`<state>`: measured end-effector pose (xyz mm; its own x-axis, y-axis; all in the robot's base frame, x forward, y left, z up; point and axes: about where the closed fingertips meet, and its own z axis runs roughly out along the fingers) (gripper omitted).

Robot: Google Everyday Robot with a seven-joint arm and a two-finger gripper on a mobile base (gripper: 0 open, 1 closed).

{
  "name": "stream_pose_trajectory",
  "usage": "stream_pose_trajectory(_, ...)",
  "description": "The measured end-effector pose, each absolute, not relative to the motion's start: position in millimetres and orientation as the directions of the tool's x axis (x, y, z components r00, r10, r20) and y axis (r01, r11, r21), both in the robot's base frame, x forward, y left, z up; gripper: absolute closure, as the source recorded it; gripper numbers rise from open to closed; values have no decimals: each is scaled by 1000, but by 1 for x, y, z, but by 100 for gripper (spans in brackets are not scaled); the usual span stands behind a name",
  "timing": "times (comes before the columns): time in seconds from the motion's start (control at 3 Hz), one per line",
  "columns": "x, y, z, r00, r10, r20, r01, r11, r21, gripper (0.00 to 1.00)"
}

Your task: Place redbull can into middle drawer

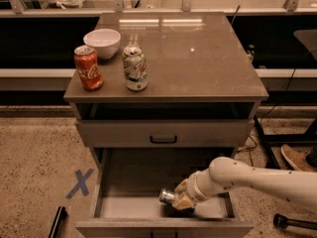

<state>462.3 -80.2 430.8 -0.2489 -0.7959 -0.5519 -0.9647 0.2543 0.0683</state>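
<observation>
The middle drawer (124,208) of the grey cabinet is pulled open at the bottom of the view, showing its pale floor. My gripper (179,197) reaches into it from the right on a white arm. It is opening around the redbull can (167,197), which lies sideways with its silver end pointing left, low over the drawer floor toward the front right. Most of the can's body is hidden by the gripper.
On the cabinet top stand a red Coca-Cola can (88,67), a white-green can (134,67) and a white bowl (102,42). A shallower closed drawer with a black loop handle (163,140) sits above. A blue X (80,183) marks the floor at left.
</observation>
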Motion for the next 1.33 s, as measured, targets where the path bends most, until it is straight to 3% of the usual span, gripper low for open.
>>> stream_pose_trajectory(0.33, 469, -85, 425, -371, -726, -579, -921, 368, 129, 30)
stream_pose_trajectory(0.67, 468, -84, 424, -377, -722, -580, -919, 371, 135, 6)
stream_pose_trajectory(1.33, 468, -83, 424, -377, -722, -580, -919, 370, 136, 0)
